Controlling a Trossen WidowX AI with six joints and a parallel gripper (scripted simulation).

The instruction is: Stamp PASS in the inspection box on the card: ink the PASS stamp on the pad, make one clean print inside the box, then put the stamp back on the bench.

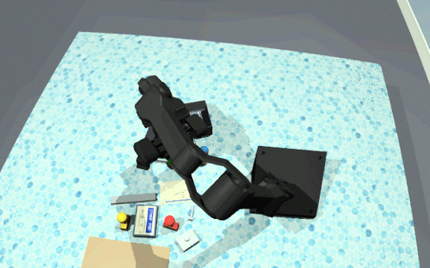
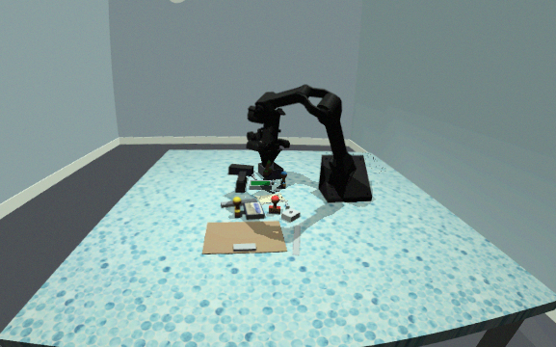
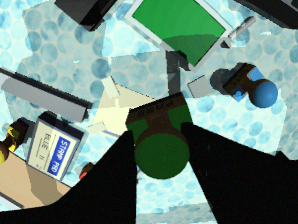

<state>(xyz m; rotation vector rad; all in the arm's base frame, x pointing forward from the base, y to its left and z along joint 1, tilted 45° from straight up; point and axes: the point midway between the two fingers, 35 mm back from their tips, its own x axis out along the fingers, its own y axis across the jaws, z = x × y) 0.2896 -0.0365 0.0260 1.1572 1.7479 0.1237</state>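
My gripper is shut on the green-knobbed PASS stamp and holds it upright above the bench. The stamp's base hangs between the green ink pad and the cream card, close over the card's edge. In the top view the arm hides the gripper and the pad, and I can see only part of the inspection box. I cannot tell whether the stamp face carries ink.
A blue-knobbed stamp stands beside the pad. A yellow stamp, a blue-white tin, a red stamp, a grey bar, a white block and a cardboard sheet lie near the card. The arm's base stands to the right.
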